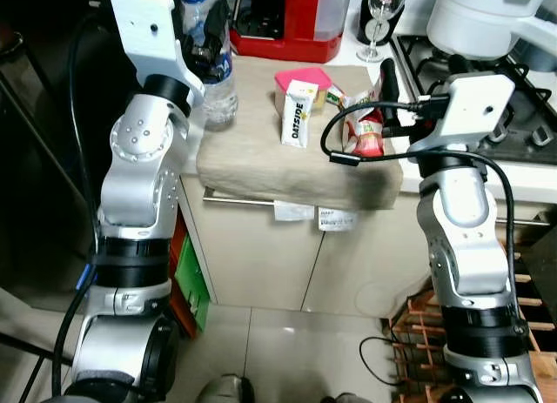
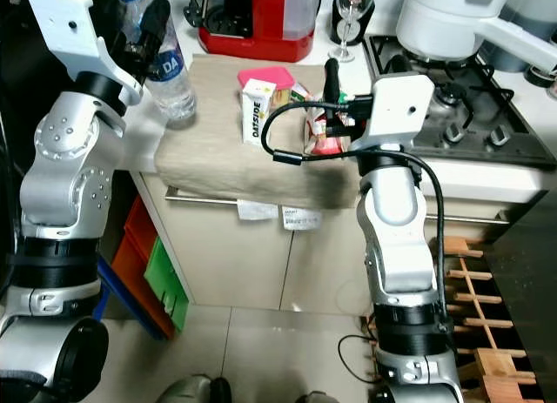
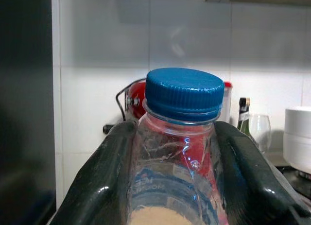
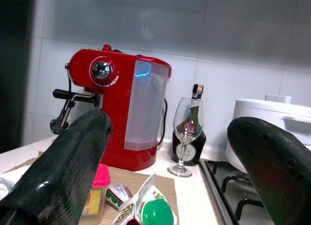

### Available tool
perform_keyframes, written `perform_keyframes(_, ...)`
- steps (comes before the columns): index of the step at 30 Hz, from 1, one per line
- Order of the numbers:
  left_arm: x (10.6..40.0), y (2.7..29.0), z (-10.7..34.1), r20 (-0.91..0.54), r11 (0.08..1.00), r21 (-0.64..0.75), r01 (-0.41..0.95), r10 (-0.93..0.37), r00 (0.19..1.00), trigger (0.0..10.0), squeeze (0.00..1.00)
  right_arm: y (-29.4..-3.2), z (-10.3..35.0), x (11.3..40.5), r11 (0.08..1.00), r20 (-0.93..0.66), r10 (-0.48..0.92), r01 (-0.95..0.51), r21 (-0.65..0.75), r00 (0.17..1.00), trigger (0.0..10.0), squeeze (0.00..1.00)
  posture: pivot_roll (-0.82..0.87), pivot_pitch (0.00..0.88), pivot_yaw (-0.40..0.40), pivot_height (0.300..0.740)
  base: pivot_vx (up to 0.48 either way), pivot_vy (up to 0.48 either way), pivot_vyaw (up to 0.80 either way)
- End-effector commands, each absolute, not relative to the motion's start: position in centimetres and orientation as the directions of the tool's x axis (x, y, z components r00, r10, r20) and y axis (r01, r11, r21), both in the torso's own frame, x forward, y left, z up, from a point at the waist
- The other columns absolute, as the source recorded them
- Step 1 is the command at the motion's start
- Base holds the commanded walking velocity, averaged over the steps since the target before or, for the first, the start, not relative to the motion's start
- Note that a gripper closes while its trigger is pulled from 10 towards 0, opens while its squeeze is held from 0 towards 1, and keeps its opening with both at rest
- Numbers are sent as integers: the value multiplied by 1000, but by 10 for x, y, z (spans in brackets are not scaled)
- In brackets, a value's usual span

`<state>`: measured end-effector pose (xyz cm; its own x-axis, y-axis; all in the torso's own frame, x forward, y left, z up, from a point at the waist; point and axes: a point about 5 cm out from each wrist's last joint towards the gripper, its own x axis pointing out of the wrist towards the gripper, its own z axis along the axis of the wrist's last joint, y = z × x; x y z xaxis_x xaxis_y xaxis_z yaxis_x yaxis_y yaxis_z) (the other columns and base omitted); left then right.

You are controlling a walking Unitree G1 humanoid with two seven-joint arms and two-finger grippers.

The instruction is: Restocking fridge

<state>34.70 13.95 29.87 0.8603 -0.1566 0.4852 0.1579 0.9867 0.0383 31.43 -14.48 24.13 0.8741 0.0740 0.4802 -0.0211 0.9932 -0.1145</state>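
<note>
The main risk sits at the left gripper: its two black fingers close around the clear plastic water bottle with the blue screw cap high on the shoulder, just below the cap, and thin plastic there may flex or slide if the arm lifts or swings quickly — the bottle could tip against the red coffee machine behind it or drop off the bench's left edge. The bottle stands upright at the far left of the beige cloth covering the bench, held between the fingers, so the grip looks set but not deep. The right gripper hangs wide open, nothing between its fingers, just above and near the white-and-red carton with a green cap on the right of the cloth; closing from here could crush that soft pack or knock the white oat-drink carton and pink-lidded tub standing just to its left. A wine glass stands farther back — well apart.
</note>
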Motion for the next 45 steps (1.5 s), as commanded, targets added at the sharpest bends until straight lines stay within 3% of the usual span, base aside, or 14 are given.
perform_keyframes(1, 348, 136, 299, 494, 987, 44, 156, -158, 855, 10000, 0, -145, 240, 317, 995, 481, 61, -15, -100, 874, 10000, 94, -55, 0, 2, 740, -428, 0, 0)
perform_keyframes(24, 355, 137, 292, 487, 988, 82, 133, -156, 859, 10000, 0, -154, 232, 320, 993, 489, 4, 53, -103, 872, 10000, 94, -64, 0, 5, 740, -434, 0, 0)
perform_keyframes(35, 345, 135, 246, 385, 979, 26, 202, -196, 902, 10000, 0, -158, 211, 319, 990, 420, 2, 58, -130, 907, 10000, 94, -64, 0, 10, 740, 0, 0, 0)
perform_keyframes(39, 336, 133, 205, 266, 972, -78, 222, -194, 944, 10000, 0, -163, 190, 318, 987, 345, -3, 58, -149, 938, 10000, 98, -67, 0, 12, 740, 0, -431, -517)
perform_keyframes(45, 331, 132, 174, 179, 979, -97, 177, -158, 971, 10000, 0, -166, 174, 317, 983, 287, 13, 40, -179, 958, 10000, 102, -77, 0, 10, 740, 0, -454, -703)
